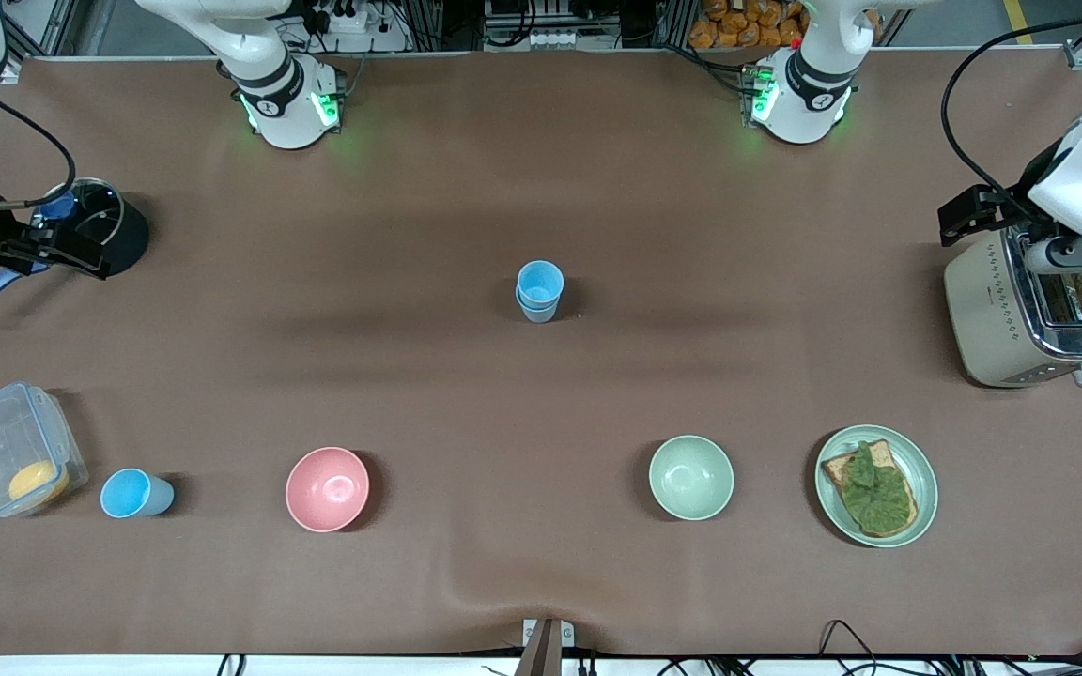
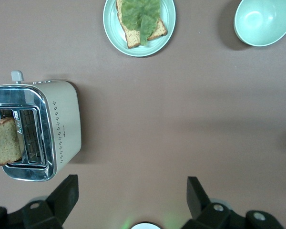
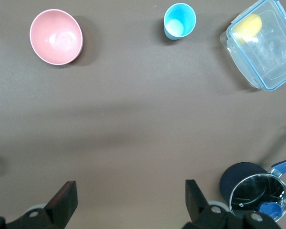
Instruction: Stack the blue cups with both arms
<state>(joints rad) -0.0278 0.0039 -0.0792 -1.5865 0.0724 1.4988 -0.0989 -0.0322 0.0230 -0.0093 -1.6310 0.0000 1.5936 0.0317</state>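
Observation:
Two blue cups [image 1: 539, 291] stand nested in one another at the middle of the table. A third blue cup [image 1: 135, 493] stands alone near the front edge, toward the right arm's end; it also shows in the right wrist view [image 3: 179, 20]. My left gripper [image 1: 973, 212] is up over the toaster end of the table, open and empty [image 2: 132, 192]. My right gripper [image 1: 53, 252] is up beside the black pot, open and empty [image 3: 128, 194]. Both grippers are well away from the cups.
A pink bowl [image 1: 327, 488] and a green bowl [image 1: 690, 477] sit near the front edge. A plate [image 1: 924, 498] holds toast with lettuce. A toaster [image 1: 1006, 314] holds a bread slice [image 2: 5, 140]. A clear lidded container [image 1: 15, 451] and a black pot [image 1: 100, 225] are at the right arm's end.

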